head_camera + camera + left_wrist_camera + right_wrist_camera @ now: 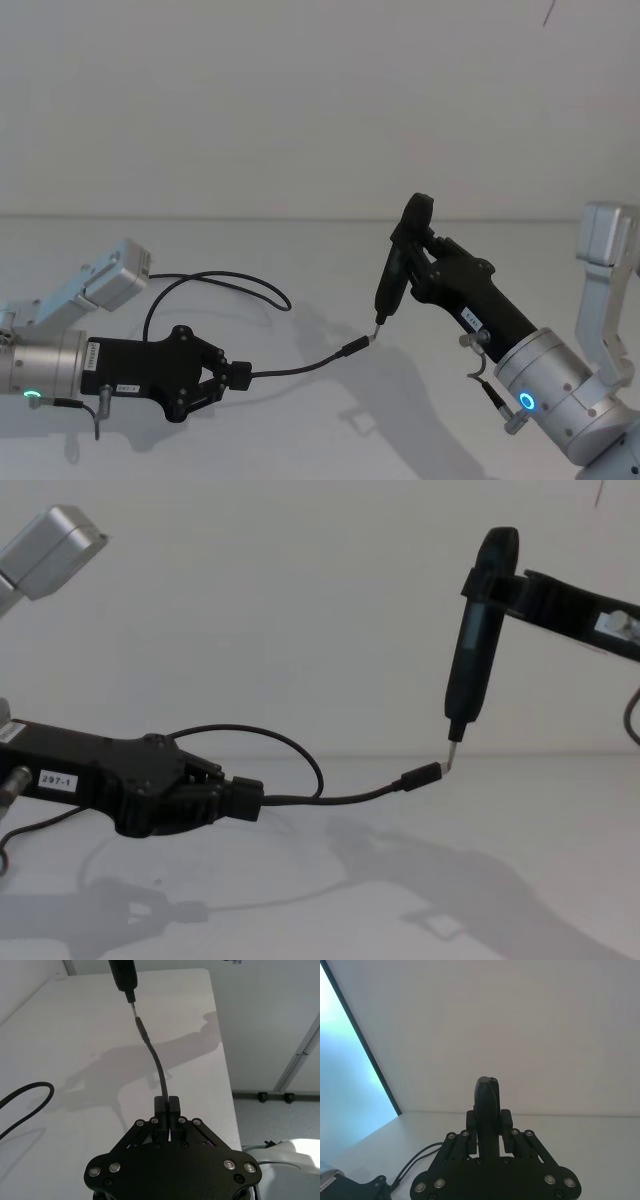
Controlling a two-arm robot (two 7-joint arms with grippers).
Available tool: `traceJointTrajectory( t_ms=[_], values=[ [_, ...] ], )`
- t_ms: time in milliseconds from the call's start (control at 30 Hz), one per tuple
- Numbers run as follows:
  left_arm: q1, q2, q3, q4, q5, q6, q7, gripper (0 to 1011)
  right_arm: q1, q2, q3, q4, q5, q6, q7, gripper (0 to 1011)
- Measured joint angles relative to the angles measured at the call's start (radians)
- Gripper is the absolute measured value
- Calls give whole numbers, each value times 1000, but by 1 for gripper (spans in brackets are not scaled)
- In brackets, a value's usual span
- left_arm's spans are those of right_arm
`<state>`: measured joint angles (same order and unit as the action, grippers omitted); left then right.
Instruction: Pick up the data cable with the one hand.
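- Head view: you are looking at the left hand (238, 375) clamping the data cable (300, 367) between its fingertips, so the pick itself is looking done, in my judgement. The free end is running from that hand toward the pen-shaped tool (400, 265), with the plug (357, 347) hanging just below and beside the tool's metal tip. The rest of the cord is looping back behind the left hand over the white bench (300, 260). The right hand (425, 262) is gripping the tool.
- Left wrist view: you are seeing the left hand (167, 1107) closed on the data cable (156, 1062), which is rising straight out from the fingertips and curving slightly toward the tool (125, 977). Its long axis is lying along the hand's own reach, plug (141, 1029) leading, just short of the tool's tip. A slack loop is trailing off to the side of the hand.
- Right wrist view: the right hand (489, 1125) is squeezing the tool (487, 1105) upright between its fingers.
- Chest view: the left hand (245, 795) is holding the data cable (330, 799) clear of the bench (520, 820), the plug (418, 777) is pointing away from the hand and slightly upward, nearly touching the tip of the tool (478, 640). What is remaining, as I judge it, is only keeping the grip secure.
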<state>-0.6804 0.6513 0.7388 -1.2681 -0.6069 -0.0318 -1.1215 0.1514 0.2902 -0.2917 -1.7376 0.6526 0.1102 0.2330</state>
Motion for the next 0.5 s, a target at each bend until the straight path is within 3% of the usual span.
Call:
traceJointTrajectory(
  t_ms=[500],
  values=[
    [0,0,0,0,0,0,0,40,-4,6,-2,-10,18,6,-2,279]
  ],
)
